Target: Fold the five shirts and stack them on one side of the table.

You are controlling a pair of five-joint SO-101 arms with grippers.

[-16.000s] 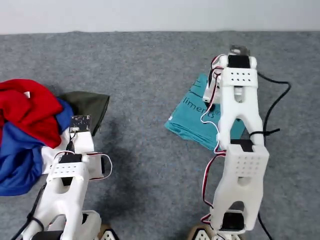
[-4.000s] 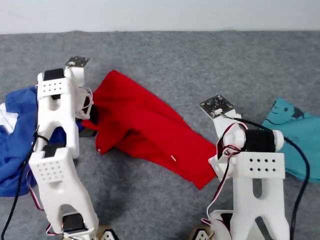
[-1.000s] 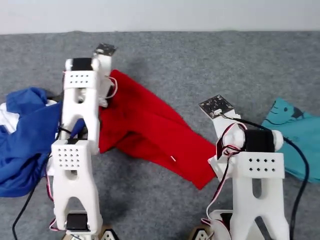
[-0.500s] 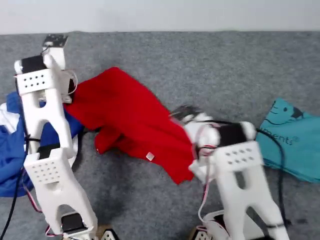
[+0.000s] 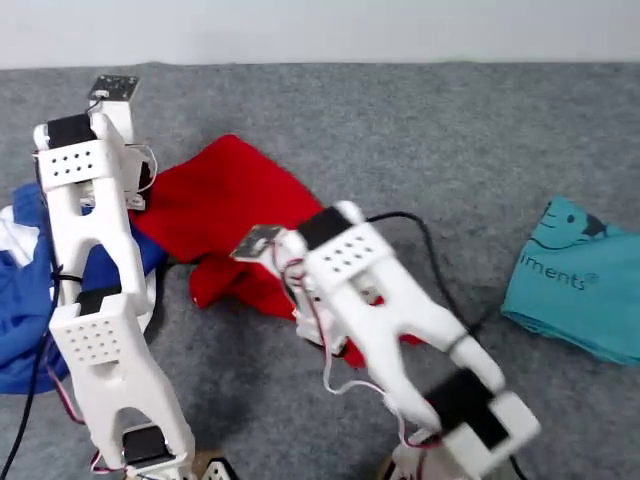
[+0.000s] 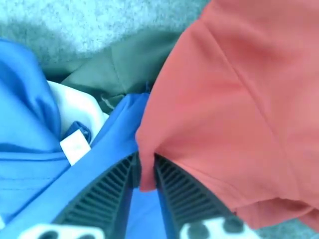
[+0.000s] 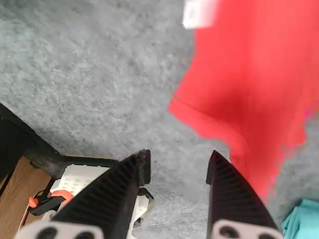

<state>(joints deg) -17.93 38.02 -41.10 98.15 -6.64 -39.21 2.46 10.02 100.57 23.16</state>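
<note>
I've L gripper (image 6: 145, 172) clamped on edge of red shirt (image 5: 228, 200), beside blue shirt (image 5: 35, 330); R gripper (image 7: 179, 158) part open, over bare grey table (image 7: 75, 64) just off the hem.

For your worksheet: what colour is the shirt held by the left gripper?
Red; the shirt shows best in the left wrist view.

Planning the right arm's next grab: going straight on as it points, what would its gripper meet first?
Probably the hem of the red shirt, just ahead of the open right gripper; depth is unclear, so it may touch the grey table first.
</note>
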